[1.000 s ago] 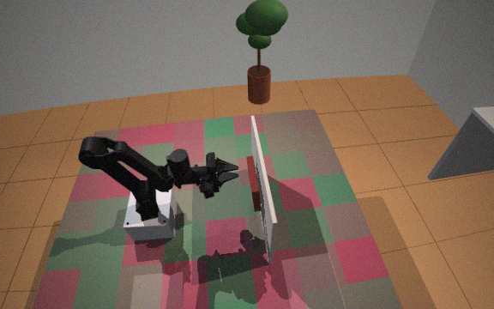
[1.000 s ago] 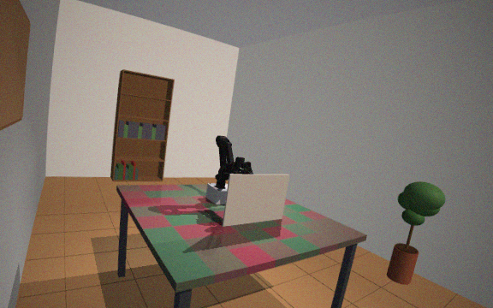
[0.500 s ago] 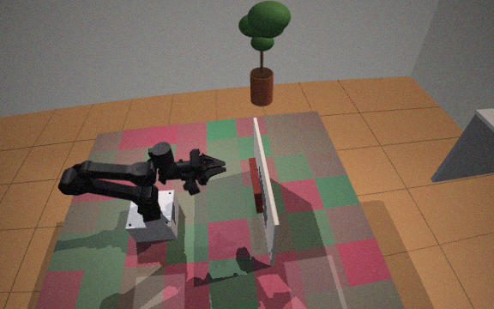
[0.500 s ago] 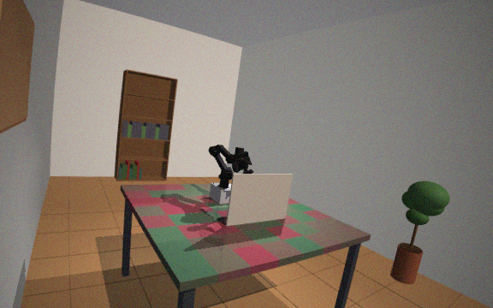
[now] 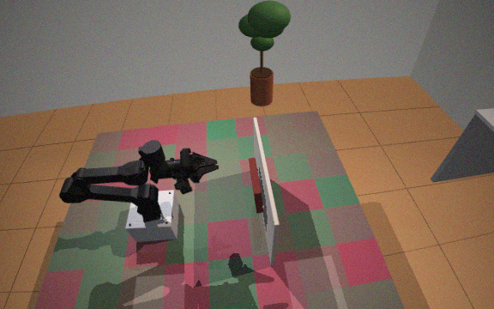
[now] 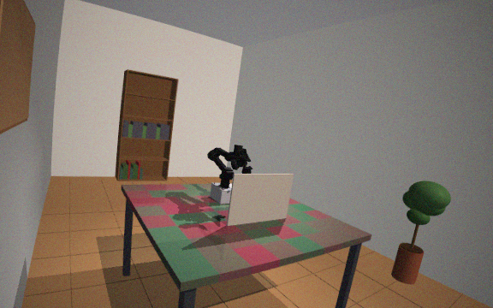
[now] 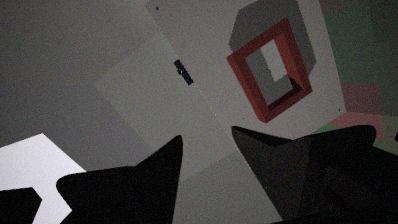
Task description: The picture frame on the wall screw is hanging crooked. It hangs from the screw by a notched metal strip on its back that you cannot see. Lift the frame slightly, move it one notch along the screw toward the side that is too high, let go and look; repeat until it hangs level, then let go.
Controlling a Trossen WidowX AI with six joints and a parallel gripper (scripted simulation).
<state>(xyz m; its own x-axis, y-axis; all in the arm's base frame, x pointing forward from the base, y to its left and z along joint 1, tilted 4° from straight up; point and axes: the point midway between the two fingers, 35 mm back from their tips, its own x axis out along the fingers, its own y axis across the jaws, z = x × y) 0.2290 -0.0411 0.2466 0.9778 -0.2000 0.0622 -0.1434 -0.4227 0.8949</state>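
The red picture frame (image 5: 256, 184) (image 7: 251, 85) hangs on the robot's side of the upright pale panel (image 5: 271, 206) (image 6: 260, 198) (image 7: 200, 30). In the wrist view its sides look turned against the panel's edges, but that view is itself rolled and oblique, so I cannot tell the exact tilt. The screw is hidden, but the notched strip shows. In the exterior view the panel hides the frame. My gripper (image 5: 218, 164) (image 7: 206, 134) is partly open and empty. It stands back from the panel, clear of the frame, its two black fingertips apart.
The panel stands on the patchwork table (image 5: 230, 233) (image 6: 165, 236). A small dark strip (image 7: 183, 72) shows near the panel's edge. The white robot base (image 5: 153, 233) (image 6: 219, 193) is behind the gripper. A potted plant (image 5: 262, 87) (image 6: 407, 263) stands beyond the table.
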